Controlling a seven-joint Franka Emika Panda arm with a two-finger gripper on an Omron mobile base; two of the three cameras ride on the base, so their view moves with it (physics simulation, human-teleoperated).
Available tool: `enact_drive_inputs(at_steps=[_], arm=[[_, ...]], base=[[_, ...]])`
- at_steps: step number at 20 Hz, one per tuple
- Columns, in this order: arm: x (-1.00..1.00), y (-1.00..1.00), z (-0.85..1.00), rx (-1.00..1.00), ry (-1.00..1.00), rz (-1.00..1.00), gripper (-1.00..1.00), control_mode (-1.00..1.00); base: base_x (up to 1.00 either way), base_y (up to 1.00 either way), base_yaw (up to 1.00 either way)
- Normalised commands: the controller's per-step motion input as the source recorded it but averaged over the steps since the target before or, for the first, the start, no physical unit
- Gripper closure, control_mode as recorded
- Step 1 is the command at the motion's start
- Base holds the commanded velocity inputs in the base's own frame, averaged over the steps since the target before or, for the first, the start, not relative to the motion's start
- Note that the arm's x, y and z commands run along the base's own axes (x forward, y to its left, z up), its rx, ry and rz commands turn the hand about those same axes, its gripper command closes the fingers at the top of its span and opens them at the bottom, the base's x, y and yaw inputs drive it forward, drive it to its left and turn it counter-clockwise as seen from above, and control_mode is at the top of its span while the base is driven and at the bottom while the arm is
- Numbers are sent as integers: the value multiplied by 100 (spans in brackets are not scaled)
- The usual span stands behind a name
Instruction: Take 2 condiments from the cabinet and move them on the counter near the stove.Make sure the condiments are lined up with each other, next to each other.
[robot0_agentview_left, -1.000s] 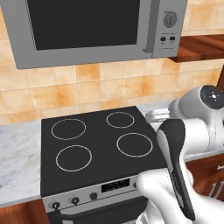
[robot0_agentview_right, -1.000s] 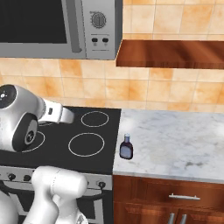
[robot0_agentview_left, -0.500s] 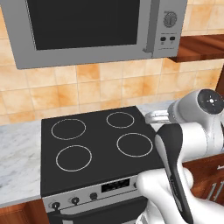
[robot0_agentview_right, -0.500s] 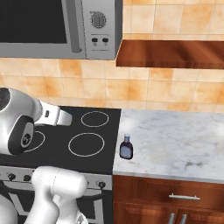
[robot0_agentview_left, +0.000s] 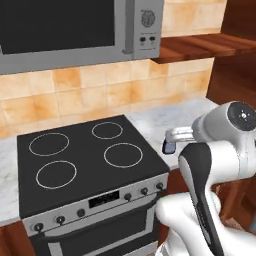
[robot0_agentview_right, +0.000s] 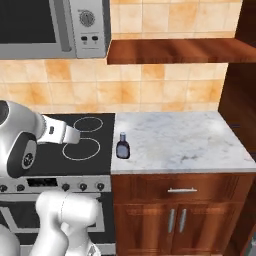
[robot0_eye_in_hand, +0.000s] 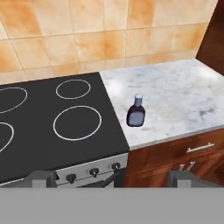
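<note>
A: Status on the gripper (robot0_eye_in_hand: 109, 178)?

B: Fingers spread wide, nothing between them. Dark brown bottle (robot0_eye_in_hand: 136, 113) sits ahead of and below the hand, upright on the marble counter (robot0_eye_in_hand: 183, 96), just beside the stove (robot0_eye_in_hand: 52, 127) edge.

A: Same bottle from the base cams?

B: Yes, in the right base view the bottle (robot0_agentview_right: 123, 146) stands near the counter's front corner, next to the cooktop. Partly hidden behind the arm in the left base view.

A: Second condiment?

B: Tan shaker not visible from here. The wooden shelf (robot0_agentview_right: 175, 50) is above and beyond the hand; I can't tell what's on it.

A: Handling notes if we have to nudge the placed one?

B: My guess: light, rigid, smooth sides, so slippery. Bulbous body, narrow neck, so likely tips if pushed high. Grab around the widest part of the body, jaws level, not at the pale blue cap (robot0_eye_in_hand: 138, 98).

A: Risk?

B: Knocking it while setting the shaker next to it. Approach from the open counter side.
</note>
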Motion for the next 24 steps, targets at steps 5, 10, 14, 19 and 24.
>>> enact_drive_inputs(at_steps=[5, 10, 14, 19, 24], arm=[[0, 0, 0, 0, 0, 0, -100, 100], [0, 0, 0, 0, 0, 0, -100, 100], [0, 0, 0, 0, 0, 0, -100, 100], [0, 0, 0, 0, 0, 0, -100, 100], [0, 0, 0, 0, 0, 0, -100, 100]], base=[[0, 0, -99], [0, 0, -100], [0, 0, -100], [0, 0, -100], [2, -10, -51]])
